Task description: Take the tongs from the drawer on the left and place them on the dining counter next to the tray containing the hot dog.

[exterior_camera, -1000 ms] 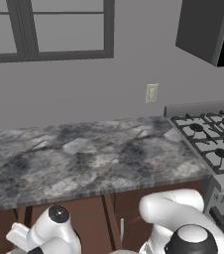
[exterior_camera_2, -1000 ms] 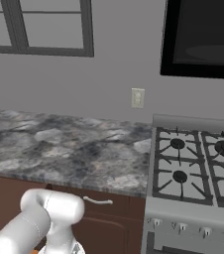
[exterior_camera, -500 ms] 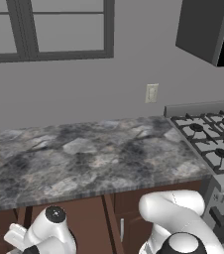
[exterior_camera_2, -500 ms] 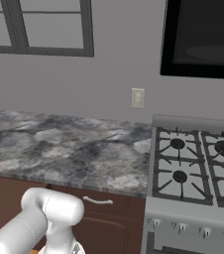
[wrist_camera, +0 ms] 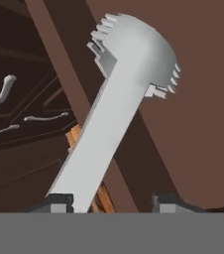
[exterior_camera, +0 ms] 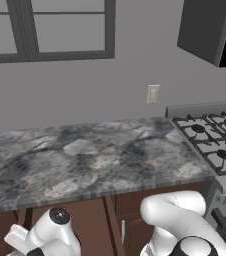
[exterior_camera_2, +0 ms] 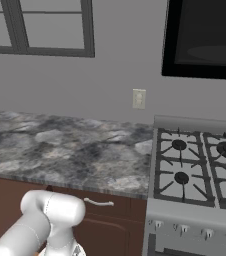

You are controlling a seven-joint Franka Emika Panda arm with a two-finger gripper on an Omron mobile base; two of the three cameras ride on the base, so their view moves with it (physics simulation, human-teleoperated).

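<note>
In the hand view, the tongs (wrist_camera: 115,106) are seen as a pale grey metal arm rising from between the gripper (wrist_camera: 111,202) fingertips (wrist_camera: 59,200) up to a broad scalloped tip near the top. The lower end of the tongs lies against the left fingertip, while a gap is left toward the right one, so it cannot be told whether the jaws are clamped on the tongs or standing loose around them. Behind the tongs, the reddish-brown inside of the drawer (wrist_camera: 193,99) is shown, with dark cabinet fronts and curved silver handles (wrist_camera: 0,93) off to the left. In the base views, a marbled counter (exterior_camera: 85,160) is seen beside a stove (exterior_camera_2: 200,175), under a window (exterior_camera: 50,30).
</note>
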